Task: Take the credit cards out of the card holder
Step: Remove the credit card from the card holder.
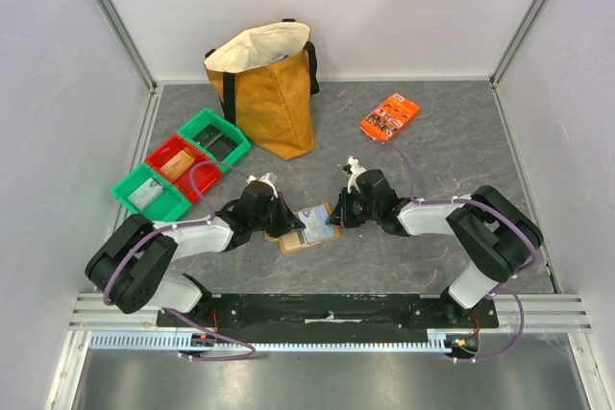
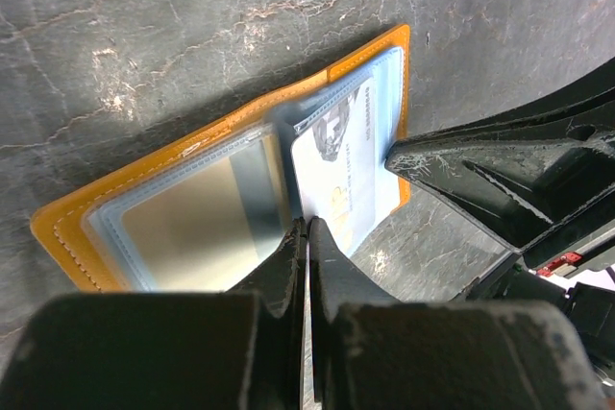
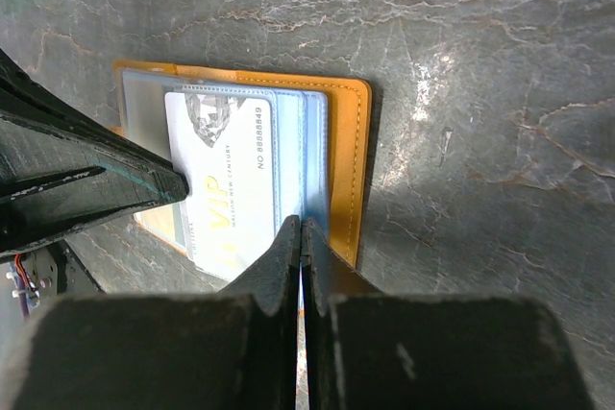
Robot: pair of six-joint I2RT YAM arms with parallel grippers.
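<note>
The card holder [image 1: 312,228] lies open on the table between my two grippers, tan-orange outside with pale blue-grey pockets. It shows in the left wrist view [image 2: 67,228] and the right wrist view [image 3: 348,160]. A white card with a yellow mark [image 2: 346,180] sticks partly out of one pocket and also shows in the right wrist view [image 3: 226,170]. A dull gold card [image 2: 192,208] sits behind a clear pocket. My left gripper [image 2: 307,226] is shut, tips on the holder's middle fold. My right gripper [image 3: 301,226] is shut, tips on the pocket edges beside the white card.
A yellow-brown tote bag [image 1: 269,93] stands at the back. A bright orange packet [image 1: 389,117] lies at the back right. Green and red bins [image 1: 178,165] sit at the left. Side walls enclose the table.
</note>
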